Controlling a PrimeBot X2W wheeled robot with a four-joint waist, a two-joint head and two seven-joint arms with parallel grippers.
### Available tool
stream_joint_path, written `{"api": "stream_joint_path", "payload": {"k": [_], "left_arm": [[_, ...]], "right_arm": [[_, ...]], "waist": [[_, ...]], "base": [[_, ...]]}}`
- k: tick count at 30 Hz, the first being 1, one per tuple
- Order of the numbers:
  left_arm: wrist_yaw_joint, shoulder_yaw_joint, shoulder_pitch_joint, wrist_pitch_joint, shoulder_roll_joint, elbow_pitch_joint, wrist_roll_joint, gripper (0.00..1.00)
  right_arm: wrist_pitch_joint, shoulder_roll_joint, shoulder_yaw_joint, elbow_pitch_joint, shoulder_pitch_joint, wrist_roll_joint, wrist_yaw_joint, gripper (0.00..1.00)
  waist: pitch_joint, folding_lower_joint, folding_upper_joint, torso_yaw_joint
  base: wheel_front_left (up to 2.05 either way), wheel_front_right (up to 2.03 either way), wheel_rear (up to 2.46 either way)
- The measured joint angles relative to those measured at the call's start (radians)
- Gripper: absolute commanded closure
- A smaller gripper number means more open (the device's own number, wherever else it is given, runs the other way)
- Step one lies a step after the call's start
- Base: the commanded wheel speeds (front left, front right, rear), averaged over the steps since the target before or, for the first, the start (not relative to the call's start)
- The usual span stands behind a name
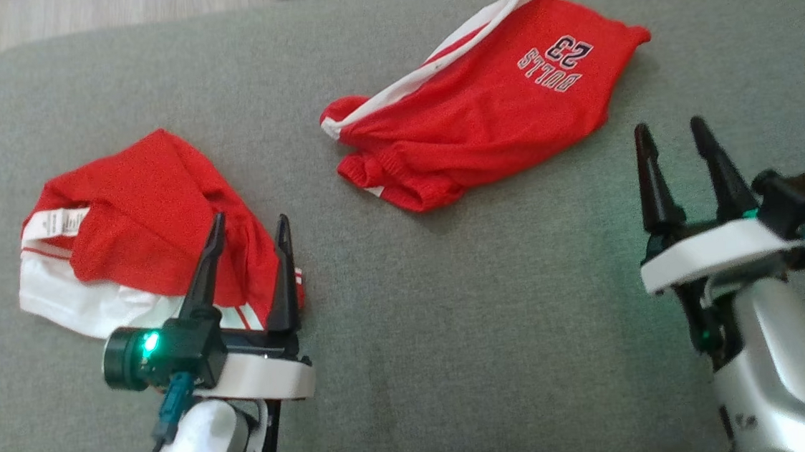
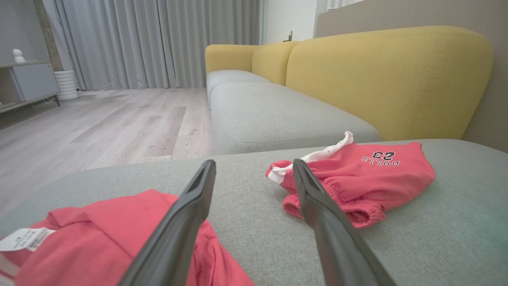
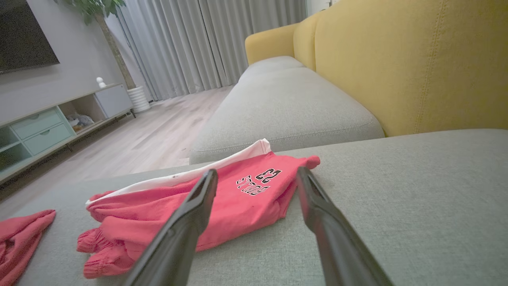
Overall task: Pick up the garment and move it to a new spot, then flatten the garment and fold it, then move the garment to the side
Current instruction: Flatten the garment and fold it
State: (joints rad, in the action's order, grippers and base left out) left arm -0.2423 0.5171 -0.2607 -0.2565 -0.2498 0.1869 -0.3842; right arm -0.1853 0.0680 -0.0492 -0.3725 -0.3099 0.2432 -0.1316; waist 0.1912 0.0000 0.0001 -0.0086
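Lying on the grey cushion [image 1: 454,337] are two red pieces of clothing. The left claw [image 1: 249,218] is wide open and has nothing in it. Its two dark fingers [image 1: 206,266] point over the right edge of the red and white garment [image 1: 135,211], which sits in a crumpled heap right under and to the left of this claw, with a white tag showing on its far left side. I cannot tell if the fingers touch the cloth. The right claw [image 1: 669,124] is wide open too, and it holds nothing. It sits over bare cushion. The red garment with the number 23 [image 1: 487,111] lies in front of the right claw and a bit to its left, close but not touching. It is bunched up, with a white band along its far edge. This garment is well ahead of the left claw and off to its right. Past both claws stands the yellow sofa back [image 2: 389,79].
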Motion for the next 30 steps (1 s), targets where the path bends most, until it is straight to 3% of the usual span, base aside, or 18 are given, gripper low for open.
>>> {"api": "stream_joint_path", "payload": {"k": [7, 15, 23, 30], "left_arm": [[0.041, -0.002, -0.035, 0.0, 0.022, 0.005, 0.025, 0.0], [0.083, -0.009, -0.12, 0.0, 0.073, 0.022, 0.047, 0.0], [0.12, -0.034, -0.15, 0.0, 0.109, 0.038, 0.071, 0.0], [0.138, -0.062, -0.152, 0.0, 0.135, 0.058, 0.088, 0.0]], "right_arm": [[0.171, -0.003, 0.101, 0.011, -0.163, -0.061, 0.0, 0.0], [0.355, 0.022, 0.263, -0.197, -0.456, -0.193, 0.0, 0.0], [0.397, 0.077, 0.407, -0.452, -0.608, -0.375, 0.0, 0.0], [0.403, 0.103, 0.43, -0.583, -0.683, -0.461, 0.0, 0.0]], "waist": [[0.084, 0.0001, 0.0, 0.025], [0.204, 0.0003, -0.0001, 0.094], [0.272, 0.0002, -0.0001, 0.177], [0.28, -0.0001, -0.0001, 0.197]], "base": [[0.0, 0.0, 0.0], [0.0, 0.0, 0.0], [0.0, 0.0, 0.0], [0.0, 0.0, 0.0]]}}
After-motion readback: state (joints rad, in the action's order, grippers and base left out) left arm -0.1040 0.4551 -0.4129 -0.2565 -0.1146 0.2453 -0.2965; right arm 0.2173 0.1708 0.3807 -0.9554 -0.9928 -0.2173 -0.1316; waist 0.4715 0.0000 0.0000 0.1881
